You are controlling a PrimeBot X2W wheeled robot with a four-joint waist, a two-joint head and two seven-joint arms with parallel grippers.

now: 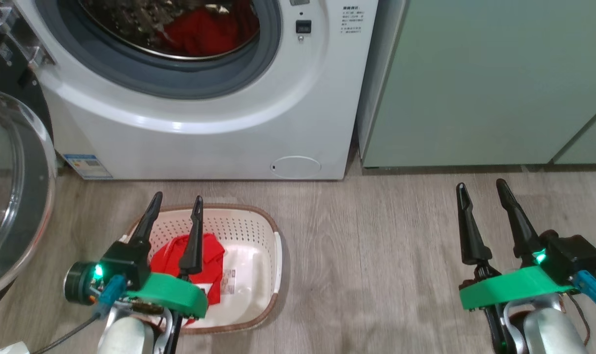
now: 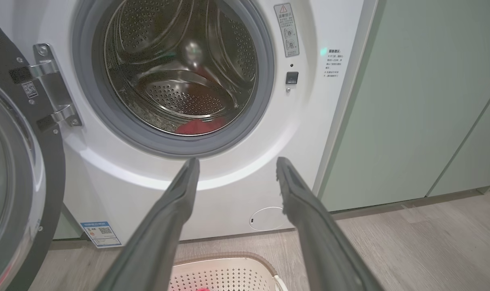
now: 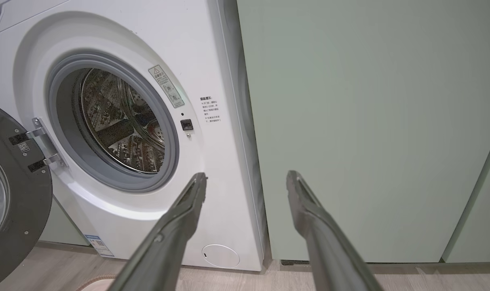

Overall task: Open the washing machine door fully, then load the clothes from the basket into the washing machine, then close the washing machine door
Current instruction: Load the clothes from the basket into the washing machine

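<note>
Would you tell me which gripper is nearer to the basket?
Left. The left gripper hangs over the basket, fingers open; the right gripper is above the floor, well off to its right.

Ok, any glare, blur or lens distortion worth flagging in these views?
Head view: sharp, glare band across the washing machine front, reflections in the washing machine door glass. Left wrist view: near fingers slightly soft. Right wrist view: wide-angle lens slants the cabinet edges.

Red clothes (image 1: 213, 256) in basket (image 1: 251, 226), washing machine door (image 1: 14, 206) open
</note>
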